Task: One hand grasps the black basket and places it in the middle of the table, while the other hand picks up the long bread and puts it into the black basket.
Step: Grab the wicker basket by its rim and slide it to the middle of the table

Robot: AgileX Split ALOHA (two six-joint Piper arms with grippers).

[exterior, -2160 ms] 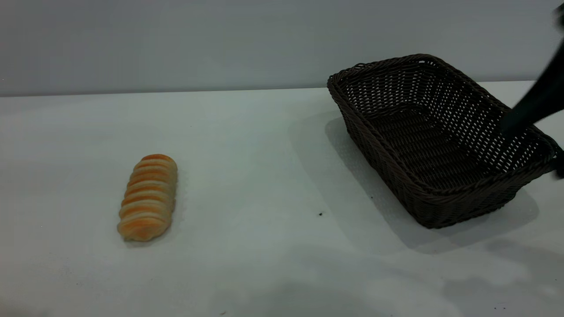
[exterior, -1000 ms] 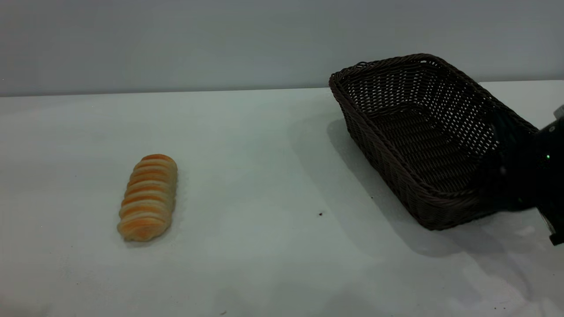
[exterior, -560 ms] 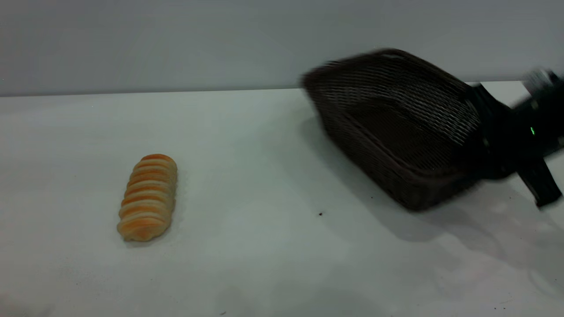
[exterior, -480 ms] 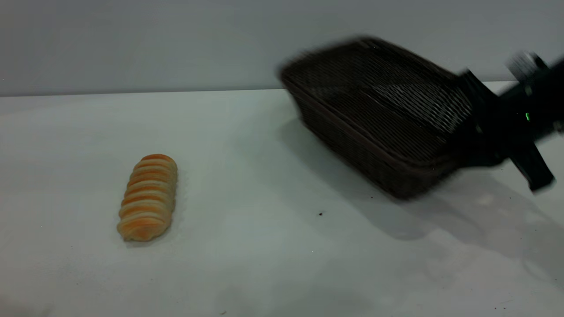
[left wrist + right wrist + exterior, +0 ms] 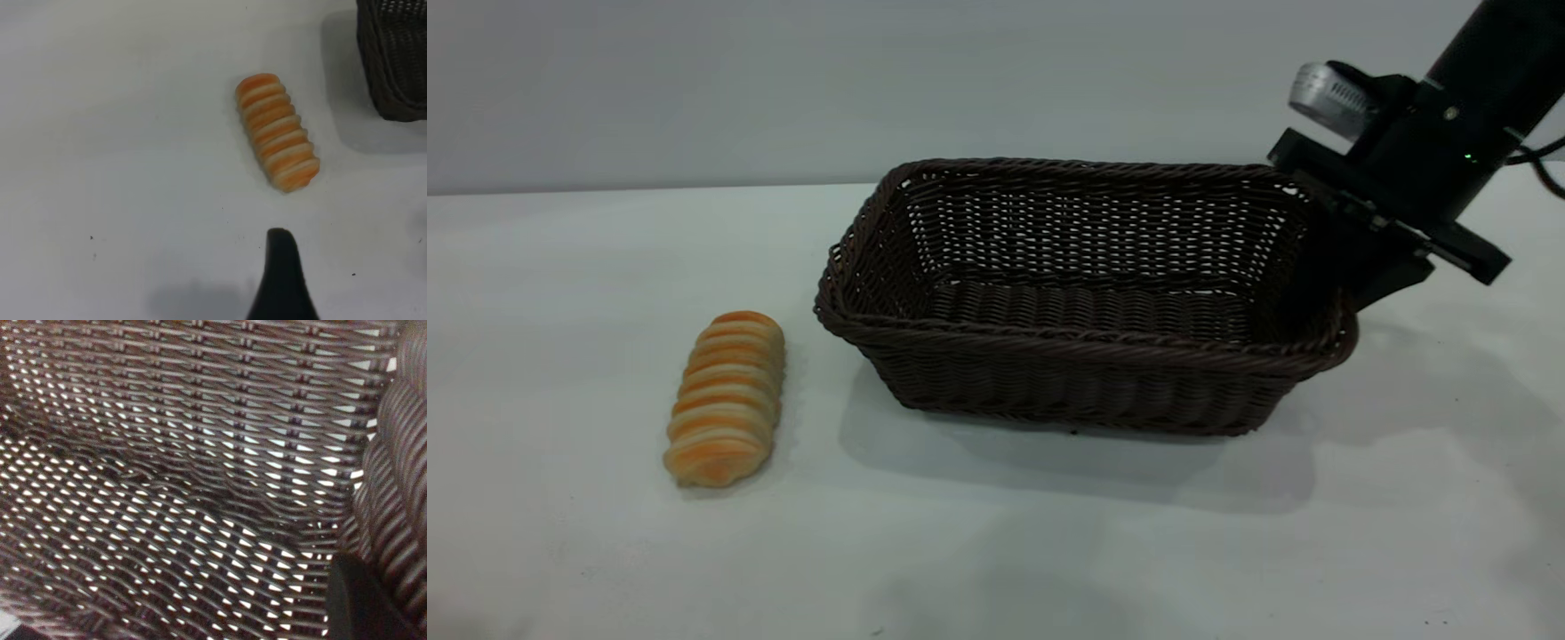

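Note:
The black basket is held upright just above the table near its middle, long side facing the camera. My right gripper is shut on the braided rim at the basket's right end. In the right wrist view the weave fills the picture, with one dark finger against the rim. The long bread lies on the table left of the basket, apart from it. My left gripper hovers open and empty above the table short of the bread. One finger shows. The basket's corner shows too.
A grey wall runs behind the table's far edge. The right arm's black wrist reaches in from the upper right. Bare tabletop lies in front of the basket and around the bread.
The right gripper took the basket by its end, lifted and swung it left from the far right, and turned it. It is now held near the middle. The bread has not moved.

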